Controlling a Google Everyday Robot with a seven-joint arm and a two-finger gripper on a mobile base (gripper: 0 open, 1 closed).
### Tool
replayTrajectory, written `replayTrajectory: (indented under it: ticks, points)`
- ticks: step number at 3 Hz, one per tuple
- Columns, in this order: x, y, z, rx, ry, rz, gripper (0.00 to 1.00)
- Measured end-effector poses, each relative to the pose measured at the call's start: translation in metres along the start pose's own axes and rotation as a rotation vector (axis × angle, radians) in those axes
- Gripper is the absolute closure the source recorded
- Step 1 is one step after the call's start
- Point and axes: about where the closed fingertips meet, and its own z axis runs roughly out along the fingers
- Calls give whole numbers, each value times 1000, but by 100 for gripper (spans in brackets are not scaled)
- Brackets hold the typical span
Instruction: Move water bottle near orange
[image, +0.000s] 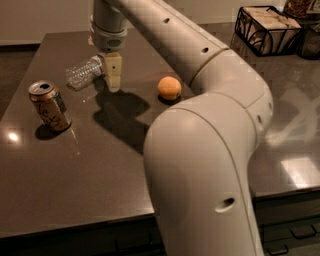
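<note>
The water bottle (85, 73) lies on its side on the dark table (100, 170), at the back left, clear and crinkled. The orange (169, 88) sits on the table to its right, about a hand's width away. My gripper (113, 75) points down at the cap end of the bottle, just right of it and well above the tabletop. The bottle's cap is hidden behind the gripper.
A gold-tan soda can (49, 105) stands upright near the table's left edge, in front of the bottle. A black wire basket (268, 29) stands at the back right. My arm's large white body fills the middle and lower right of the view.
</note>
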Motion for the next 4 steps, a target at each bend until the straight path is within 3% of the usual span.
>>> replayTrajectory:
  ticks: [2,4]
  points:
    - [-27,-36,18,14,104,-149,0]
    - [-27,-48,46,-35,198,-286,0]
